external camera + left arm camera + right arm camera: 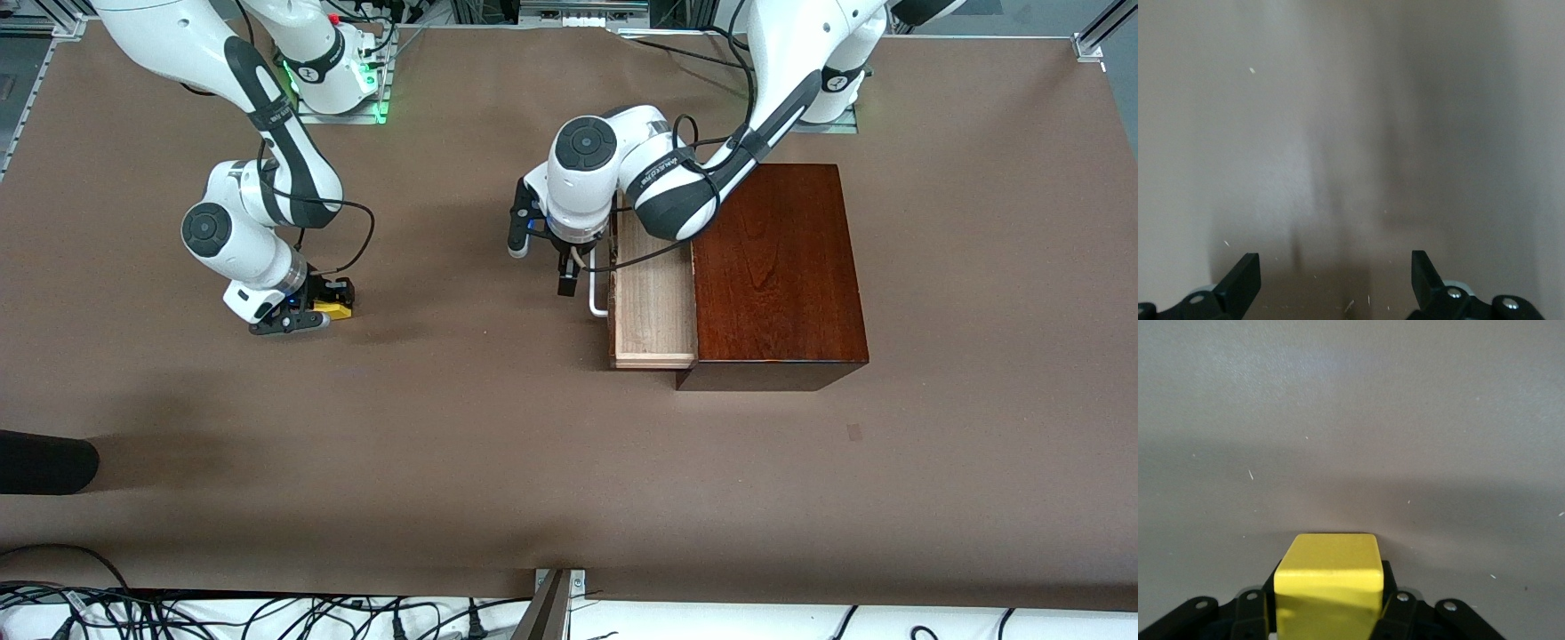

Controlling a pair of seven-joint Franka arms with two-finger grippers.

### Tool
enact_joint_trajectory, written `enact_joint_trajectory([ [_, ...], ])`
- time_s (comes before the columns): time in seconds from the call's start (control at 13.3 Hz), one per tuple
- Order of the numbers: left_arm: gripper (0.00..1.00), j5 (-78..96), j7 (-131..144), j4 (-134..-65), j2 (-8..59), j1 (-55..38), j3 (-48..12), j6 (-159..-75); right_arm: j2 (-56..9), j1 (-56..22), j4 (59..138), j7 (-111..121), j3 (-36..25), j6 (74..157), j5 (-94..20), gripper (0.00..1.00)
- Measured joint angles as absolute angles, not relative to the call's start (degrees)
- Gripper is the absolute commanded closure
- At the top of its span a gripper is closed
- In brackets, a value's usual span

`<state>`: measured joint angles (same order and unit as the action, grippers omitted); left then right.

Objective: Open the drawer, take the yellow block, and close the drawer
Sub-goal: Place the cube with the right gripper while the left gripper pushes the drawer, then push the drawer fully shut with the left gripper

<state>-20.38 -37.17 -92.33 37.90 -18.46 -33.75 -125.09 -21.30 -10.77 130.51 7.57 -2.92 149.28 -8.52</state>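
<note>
The yellow block [337, 308] [1328, 577] sits between the fingers of my right gripper [322, 311] [1328, 617], which is shut on it low over the bare table toward the right arm's end. The drawer [653, 307] of the dark wooden box [778, 267] is pulled out, and the part of its pale interior that shows is bare. My left gripper [541, 258] [1335, 280] hangs open just in front of the drawer, beside its white bar handle [594, 298], with only table surface between its fingers.
A dark rounded object [44, 462] pokes in at the table edge by the right arm's end, nearer the front camera. Cables and a metal bracket [556, 600] lie along the table's front edge. Brown table surface separates the two grippers.
</note>
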Motion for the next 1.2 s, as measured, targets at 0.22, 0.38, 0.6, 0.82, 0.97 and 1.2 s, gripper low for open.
enact_joint_trajectory([
  [0.22, 0.0, -20.7, -37.3, -93.0, 37.9, -18.0, -33.5, -123.2, -21.5, -10.8, 130.5, 7.6, -2.9, 149.4, -8.5, 0.0],
  [0.38, 0.0, -21.4, -37.3, -92.2, 37.9, -18.1, -33.8, -121.3, -21.1, -10.7, 130.3, 7.6, -2.9, 149.6, -8.5, 0.0],
  [0.6, 0.0, -22.3, -38.3, -91.6, 37.9, -17.0, -33.6, -115.4, -17.3, -10.6, 129.2, 7.4, -3.0, 146.8, -8.5, 0.0],
  [0.82, 0.0, -22.3, -40.0, -91.7, 37.9, -13.8, -33.7, -111.4, -8.1, -10.5, 127.2, 6.8, -4.0, 136.5, -8.5, 0.0],
  [0.97, 0.0, -22.4, -40.1, -91.8, 37.8, -13.3, -33.7, -109.4, -2.6, -10.4, 122.7, 6.8, -5.5, 124.4, -8.5, 0.0],
  [1.2, 0.0, -22.6, -40.4, -91.8, 37.2, -11.7, -33.5, -106.0, -0.1, -10.0, 110.0, 6.8, -6.6, 108.4, -7.4, 0.0],
])
